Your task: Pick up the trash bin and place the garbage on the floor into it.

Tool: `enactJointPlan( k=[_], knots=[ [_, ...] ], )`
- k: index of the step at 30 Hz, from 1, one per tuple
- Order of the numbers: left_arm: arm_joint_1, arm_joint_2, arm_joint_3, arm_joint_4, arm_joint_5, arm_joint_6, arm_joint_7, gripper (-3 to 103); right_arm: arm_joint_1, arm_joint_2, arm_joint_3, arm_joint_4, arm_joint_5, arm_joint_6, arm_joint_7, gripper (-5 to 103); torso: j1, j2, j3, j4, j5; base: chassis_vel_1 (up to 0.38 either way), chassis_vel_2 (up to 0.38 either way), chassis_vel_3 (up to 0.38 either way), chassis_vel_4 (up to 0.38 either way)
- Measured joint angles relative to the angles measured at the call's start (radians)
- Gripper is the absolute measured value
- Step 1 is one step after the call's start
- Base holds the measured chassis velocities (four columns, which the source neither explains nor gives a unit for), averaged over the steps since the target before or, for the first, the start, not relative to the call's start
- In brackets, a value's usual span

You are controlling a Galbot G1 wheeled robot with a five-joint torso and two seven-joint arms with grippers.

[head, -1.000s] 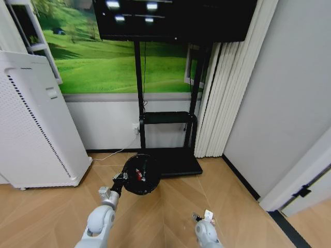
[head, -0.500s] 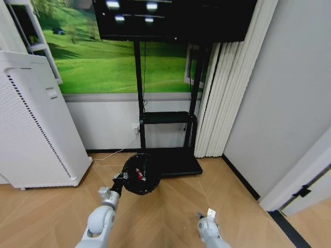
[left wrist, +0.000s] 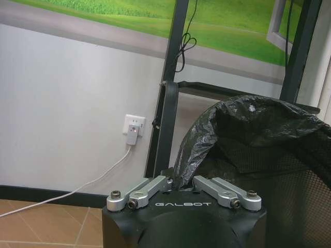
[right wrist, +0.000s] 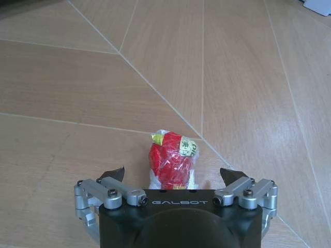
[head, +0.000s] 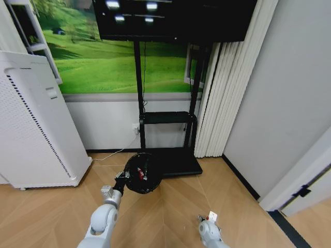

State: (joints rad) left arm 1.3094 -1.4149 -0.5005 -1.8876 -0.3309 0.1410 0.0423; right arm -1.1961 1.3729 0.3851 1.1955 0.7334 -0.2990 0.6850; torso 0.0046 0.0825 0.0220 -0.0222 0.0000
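The left gripper (left wrist: 183, 183) has its fingers clamped on the rim of one small round black mesh trash bin (head: 141, 173), lined with a black bag that hides most contents; something red shows inside. At 5 o'clock, the right gripper (right wrist: 176, 175), fingers apart, hangs over one crumpled red-and-white wrapper (right wrist: 172, 161) on the wooden floor (right wrist: 103, 93).

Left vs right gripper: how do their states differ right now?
The left gripper is shut on the trash bin rim and liner, holding it above the floor; the right gripper is open and holds nothing. The left reaches toward the TV stand; the right hangs low over the red wrapper, fingertips either side. Both are the same Galbot make.
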Motion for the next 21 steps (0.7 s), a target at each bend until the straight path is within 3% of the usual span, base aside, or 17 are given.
enactJointPlan(
  k=[7, 15, 16, 19, 21],
  knots=[
    [-0.018, 0.007, 0.001, 0.009, -0.004, 0.002, -0.001, 3, 0.04, 0.006, 0.001, -0.074, 0.001, 0.027, -0.017, 101, 0.0, 0.0, 0.0, 0.0001, 0.0001, 0.0, 0.0, 0.0, 0.0],
    [-0.038, 0.005, 0.006, 0.035, 0.01, -0.009, 0.0, 3, 0.04, 0.006, 0.005, -0.087, -0.02, 0.049, -0.024, 71, 0.0, 0.0, 0.0, 0.0002, -0.0002, 0.0, 0.0, 0.0, 0.0],
    [-0.038, 0.005, 0.006, 0.035, 0.01, -0.009, 0.0, 3, 0.04, 0.006, 0.005, -0.087, -0.02, 0.049, -0.024, 71, 0.0, 0.0, 0.0, 0.0002, -0.0002, 0.0, 0.0, 0.0, 0.0],
    [-0.054, 0.006, 0.014, 0.04, 0.009, -0.009, 0.0, 3, 0.036, 0.005, 0.012, -0.081, -0.021, 0.05, -0.025, 54, 0.0, 0.0, 0.0, -0.0001, 0.0, 0.0, 0.0, 0.0, 0.0],
    [-0.058, 0.008, 0.015, 0.042, 0.008, -0.009, -0.001, 3, 0.035, 0.004, 0.013, -0.079, -0.021, 0.05, -0.024, 54, 0.0, 0.0, 0.0, -0.0001, 0.0001, 0.0, 0.0, 0.0, 0.0]
  ],
)
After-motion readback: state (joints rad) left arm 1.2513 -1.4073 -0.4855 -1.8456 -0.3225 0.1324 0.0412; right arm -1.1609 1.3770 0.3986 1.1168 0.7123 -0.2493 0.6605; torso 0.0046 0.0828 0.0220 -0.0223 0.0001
